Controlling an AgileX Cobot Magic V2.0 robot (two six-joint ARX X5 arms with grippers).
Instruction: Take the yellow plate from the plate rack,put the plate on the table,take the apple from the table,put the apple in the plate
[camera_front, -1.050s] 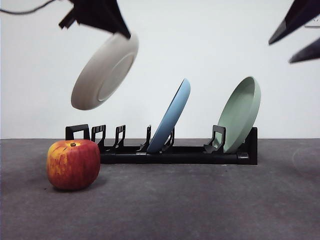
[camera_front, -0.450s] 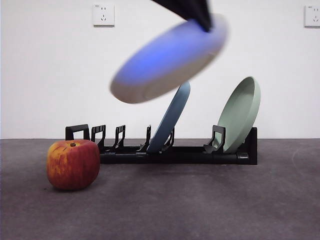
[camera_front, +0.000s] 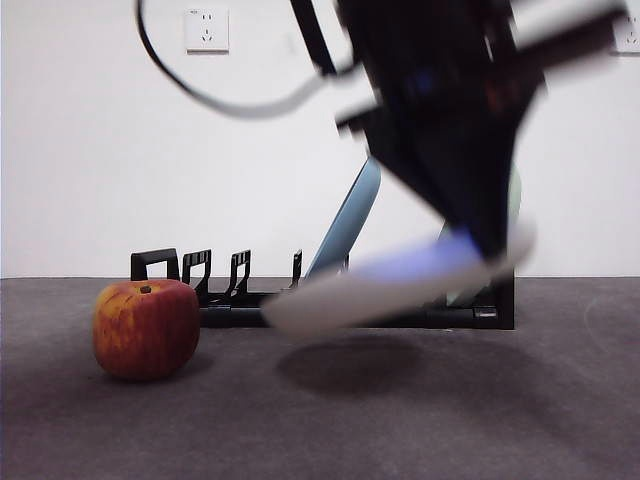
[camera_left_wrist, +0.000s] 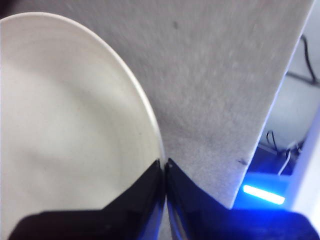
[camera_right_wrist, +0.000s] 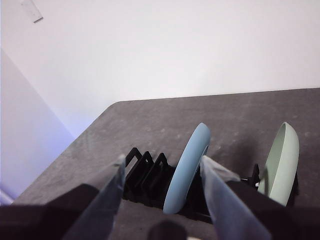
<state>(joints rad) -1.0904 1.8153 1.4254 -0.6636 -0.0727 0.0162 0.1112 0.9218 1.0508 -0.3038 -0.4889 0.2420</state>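
Observation:
My left gripper (camera_front: 490, 245) is shut on the rim of the yellow plate (camera_front: 390, 285), a cream plate held nearly flat and just above the table (camera_front: 320, 420), in front of the plate rack (camera_front: 235, 300). The plate casts a shadow on the table below it. In the left wrist view the jaws (camera_left_wrist: 164, 167) pinch the plate's edge (camera_left_wrist: 65, 130). The apple (camera_front: 146, 328) sits on the table at the left, apart from the plate. My right gripper (camera_right_wrist: 162, 162) is open and empty, high above the rack (camera_right_wrist: 145, 172).
A light blue plate (camera_front: 350, 215) leans in the rack's middle slot and shows in the right wrist view (camera_right_wrist: 192, 160). A pale green plate (camera_right_wrist: 280, 162) stands at the rack's right end, mostly hidden behind the left arm in the front view.
The left arm has swung the cream plate from high at the left down and to the right, from tilted to nearly flat just above the table. The apple and rack have not moved.

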